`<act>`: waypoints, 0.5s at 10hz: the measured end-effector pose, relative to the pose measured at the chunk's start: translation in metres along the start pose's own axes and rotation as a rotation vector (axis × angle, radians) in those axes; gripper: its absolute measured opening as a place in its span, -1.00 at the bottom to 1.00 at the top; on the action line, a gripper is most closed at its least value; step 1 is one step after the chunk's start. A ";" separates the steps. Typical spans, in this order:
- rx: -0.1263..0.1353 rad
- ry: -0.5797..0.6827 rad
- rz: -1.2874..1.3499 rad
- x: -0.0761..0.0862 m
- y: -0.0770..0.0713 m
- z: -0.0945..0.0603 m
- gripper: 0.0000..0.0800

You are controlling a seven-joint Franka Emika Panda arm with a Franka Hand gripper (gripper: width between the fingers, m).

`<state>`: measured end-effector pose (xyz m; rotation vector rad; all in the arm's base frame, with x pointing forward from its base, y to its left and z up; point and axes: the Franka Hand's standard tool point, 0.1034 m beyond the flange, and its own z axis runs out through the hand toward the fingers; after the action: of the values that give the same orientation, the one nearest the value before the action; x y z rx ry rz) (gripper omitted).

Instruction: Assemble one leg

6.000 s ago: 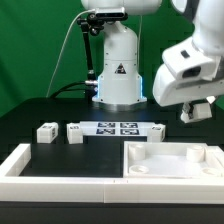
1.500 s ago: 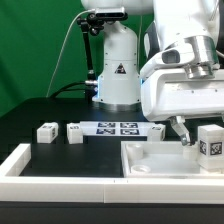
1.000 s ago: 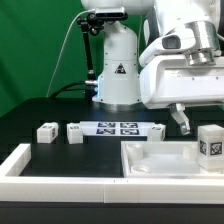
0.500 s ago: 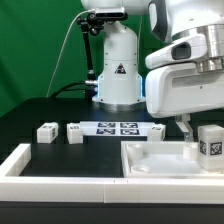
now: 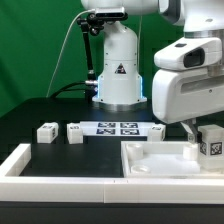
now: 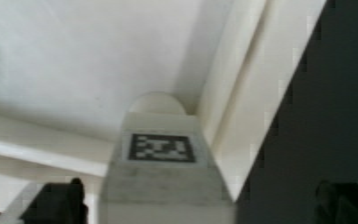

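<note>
Poised over the leg (image 5: 210,141) with the pincer (image 6: 202,203) spread open, gripping nothing.
Standing upright on the white tray-like piece (image 5: 165,178) at the exterior view's lower right, long axis vertical, tag facing out; seen from the wrist, sitting squarely between both fingers (image 6: 60,200), apparently touching neither. Straight below the pincer, so probably just a drop and a squeeze.

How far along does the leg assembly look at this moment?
Done: one leg stands upright on the white tray-like piece. In hand: the open gripper straddles it. Left: whether it is fully seated cannot be told; three other legs lie loose on the table.
</note>
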<state>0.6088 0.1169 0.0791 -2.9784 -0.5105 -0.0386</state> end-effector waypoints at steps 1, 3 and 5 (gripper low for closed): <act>-0.006 0.014 0.004 0.001 0.003 -0.001 0.62; -0.009 0.025 0.006 0.002 0.005 -0.002 0.62; -0.009 0.026 0.005 0.002 0.004 -0.002 0.62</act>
<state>0.6126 0.1136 0.0806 -2.9839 -0.5014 -0.0787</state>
